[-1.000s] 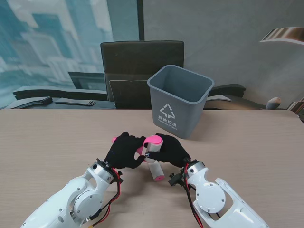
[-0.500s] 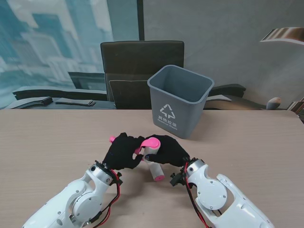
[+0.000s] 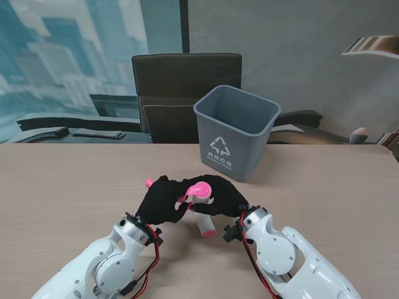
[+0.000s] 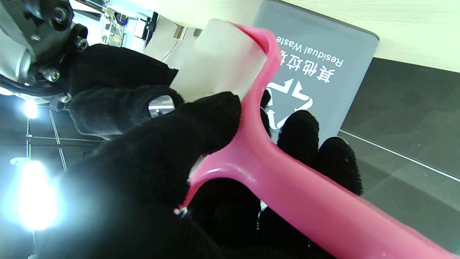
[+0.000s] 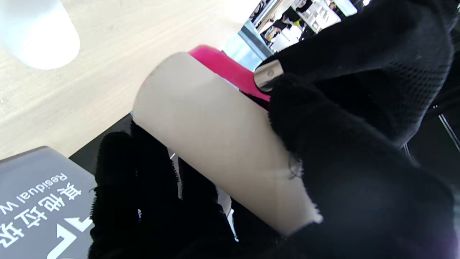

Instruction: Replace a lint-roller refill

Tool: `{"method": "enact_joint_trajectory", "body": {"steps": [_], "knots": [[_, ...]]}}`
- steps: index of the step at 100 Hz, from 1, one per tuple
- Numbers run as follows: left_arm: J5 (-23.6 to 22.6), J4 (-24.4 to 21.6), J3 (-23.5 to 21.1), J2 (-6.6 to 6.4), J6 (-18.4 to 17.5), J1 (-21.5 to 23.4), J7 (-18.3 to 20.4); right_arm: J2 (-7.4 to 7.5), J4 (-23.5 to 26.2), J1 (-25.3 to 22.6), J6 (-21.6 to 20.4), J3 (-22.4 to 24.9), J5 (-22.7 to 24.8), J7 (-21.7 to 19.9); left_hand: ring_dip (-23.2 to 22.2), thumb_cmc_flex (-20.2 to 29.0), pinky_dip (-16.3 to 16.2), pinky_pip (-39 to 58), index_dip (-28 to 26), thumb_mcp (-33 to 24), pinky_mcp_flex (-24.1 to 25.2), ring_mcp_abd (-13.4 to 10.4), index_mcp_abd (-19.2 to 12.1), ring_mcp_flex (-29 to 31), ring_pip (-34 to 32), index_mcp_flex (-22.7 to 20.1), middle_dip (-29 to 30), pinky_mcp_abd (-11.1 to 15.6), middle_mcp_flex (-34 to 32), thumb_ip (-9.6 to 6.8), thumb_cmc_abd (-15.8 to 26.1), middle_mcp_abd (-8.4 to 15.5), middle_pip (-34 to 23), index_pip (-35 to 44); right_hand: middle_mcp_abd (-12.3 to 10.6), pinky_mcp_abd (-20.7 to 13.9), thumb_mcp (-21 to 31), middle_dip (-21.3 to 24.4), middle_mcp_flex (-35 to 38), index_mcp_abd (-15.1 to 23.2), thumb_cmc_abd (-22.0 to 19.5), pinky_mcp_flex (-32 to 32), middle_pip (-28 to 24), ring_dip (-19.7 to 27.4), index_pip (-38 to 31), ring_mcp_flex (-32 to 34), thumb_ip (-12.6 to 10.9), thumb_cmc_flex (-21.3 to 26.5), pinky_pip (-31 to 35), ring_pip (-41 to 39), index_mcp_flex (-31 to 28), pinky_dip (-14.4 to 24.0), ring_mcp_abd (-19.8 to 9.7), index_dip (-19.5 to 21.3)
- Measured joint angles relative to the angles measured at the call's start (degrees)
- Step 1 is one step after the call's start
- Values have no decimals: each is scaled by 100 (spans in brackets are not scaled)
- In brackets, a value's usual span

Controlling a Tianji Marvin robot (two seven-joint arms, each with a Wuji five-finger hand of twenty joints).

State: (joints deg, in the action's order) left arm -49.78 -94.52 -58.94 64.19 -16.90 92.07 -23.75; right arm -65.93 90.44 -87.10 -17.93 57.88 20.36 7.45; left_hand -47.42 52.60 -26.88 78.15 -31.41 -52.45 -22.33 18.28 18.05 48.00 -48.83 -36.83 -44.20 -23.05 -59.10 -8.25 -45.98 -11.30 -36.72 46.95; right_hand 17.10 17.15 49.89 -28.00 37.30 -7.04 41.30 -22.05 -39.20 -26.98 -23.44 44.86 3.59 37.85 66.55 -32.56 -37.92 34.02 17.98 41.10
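Stand view: both hands meet over the table [image 3: 75,187], nearer to me than the grey bin [image 3: 235,132]. Left hand [image 3: 161,200] is clenched around the pink lint roller handle [image 3: 149,183], whose tip pokes out on its left side. Right hand [image 3: 221,195] grasps the refill roll [image 3: 199,199], pale tube with the pink frame end arching over it. A second roll [image 3: 203,224] with a pink end lies on the table just nearer to me, between the two wrists, partly under the hands. Versus 1.0 s ago: hands have shifted slightly, the pink handle tip sits a bit farther from me, and the pink cap between the hands shows larger; the roll on the table has not moved.

Left wrist view: left hand [image 4: 151,169] wraps the handle [image 4: 305,201], glossy pink, forking into a frame that runs along the translucent white roll [image 4: 222,61]. A fingertip presses at the fork. The right hand's black glove [image 4: 118,79] sits against the roll's far side. The bin [image 4: 323,64] with its recycling mark and "Residual Waste" lettering stands behind.

Right wrist view: right hand [image 5: 341,151] holds the roll [image 5: 215,144], a cream cardboard-looking cylinder, fingers [image 5: 118,180] on one side and thumb on the other. Pink frame end [image 5: 230,68] shows at the roll's far end. The other roll [image 5: 36,32] is blurred on the table beyond. Bin label [image 5: 32,208] is visible in one corner.
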Motion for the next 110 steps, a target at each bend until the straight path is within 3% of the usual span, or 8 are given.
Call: {"method": "enact_joint_trajectory", "body": {"steps": [10, 18, 37, 41, 54, 65, 86, 110], "knots": [[45, -13, -6, 7, -19, -1, 35, -36, -17, -2, 62, -54, 5, 313, 85, 42, -37, -5, 95, 39, 4, -94, 71, 0, 92, 18, -1, 135, 9, 0, 147, 2, 286, -212, 5, 119, -207, -280, 861, -69, 0, -502, -170, -3, -1549, 512, 386, 221, 405, -71, -56, 0, 98, -1113], [82, -22, -38, 7, -91, 1, 132, -82, -34, -8, 86, -57, -5, 437, 388, 63, -769, -423, 331, 626, 185, -193, 87, -235, 144, 133, -1, 381, 27, -3, 570, 2, 958, -389, 64, 347, -213, -392, 1252, -150, 0, -797, -185, -71, -2156, 845, 471, 252, 679, -204, -26, 5, 227, -1478], [138, -44, -127, -41, -211, 22, 469, -122, -46, -31, 86, -8, -190, 510, 1039, -585, -1031, -1382, 638, 1420, 955, -252, -31, -1483, 768, 584, 1473, 464, 1804, -214, 1493, -172, 592, -1507, 290, 667, -461, -502, 1644, -493, -119, -1175, -346, -211, -2196, 1241, 683, 252, 1107, -554, -89, 91, 379, -1578], [133, -52, -128, -52, -211, 25, 498, -125, -46, -35, 82, -3, -190, 528, 1098, -975, -1031, -1528, 697, 1837, 1065, -247, -32, -1643, 934, 602, 1540, 457, 2023, -44, 1631, -205, 668, -1670, 325, 695, -461, -516, 1650, -557, -119, -1214, -373, -213, -2196, 1296, 683, 252, 1145, -569, -89, 96, 388, -1578], [109, -116, -142, -78, -149, 31, 668, -131, -45, -55, 58, 15, -196, 544, 1175, -1275, -1048, -1826, 773, 2229, 1300, -231, -58, -1981, 1240, 670, 1602, 448, 2426, 344, 1652, -321, 879, -1998, 441, 776, -515, -585, 1650, -772, -171, -1247, -436, -256, -2152, 1301, 707, 312, 1177, -626, -89, 157, 442, -1578], [120, -156, -132, -94, -52, 21, 797, -130, -43, -78, 45, 17, -255, 540, 1181, -1346, -1105, -1936, 783, 2360, 1357, -222, -185, -1983, 1343, 671, 1673, 448, 2444, 570, 1652, -355, 985, -2094, 518, 836, -519, -631, 1650, -968, -171, -1247, -441, -276, -2109, 1302, 717, 365, 1206, -639, -89, 161, 488, -1581], [-61, -126, -13, -133, 64, -81, 752, -143, -37, -132, 38, 10, -333, 680, 1183, -1346, -1180, -2023, 704, 2360, 1408, -79, -324, -2109, 1369, 711, 1678, 405, 2445, 572, 1651, -361, 1002, -2123, 540, 842, -519, -649, 1650, -1157, -172, -1267, -475, -322, -2015, 1315, 718, 390, 1213, -643, -89, 167, 492, -1591], [-311, 53, 178, -142, 179, -287, 478, -158, 67, -263, 35, 51, -485, 729, 1158, -1330, -1325, -2010, 93, 2190, 1290, -73, -860, -2029, 1246, 653, 1674, 392, 2169, 461, 1644, -361, 668, -1599, 610, 900, -520, -685, 1664, -1469, -194, -1344, -558, -330, -1920, 1380, 719, 436, 1259, -712, -89, 227, 516, -1610]]}}
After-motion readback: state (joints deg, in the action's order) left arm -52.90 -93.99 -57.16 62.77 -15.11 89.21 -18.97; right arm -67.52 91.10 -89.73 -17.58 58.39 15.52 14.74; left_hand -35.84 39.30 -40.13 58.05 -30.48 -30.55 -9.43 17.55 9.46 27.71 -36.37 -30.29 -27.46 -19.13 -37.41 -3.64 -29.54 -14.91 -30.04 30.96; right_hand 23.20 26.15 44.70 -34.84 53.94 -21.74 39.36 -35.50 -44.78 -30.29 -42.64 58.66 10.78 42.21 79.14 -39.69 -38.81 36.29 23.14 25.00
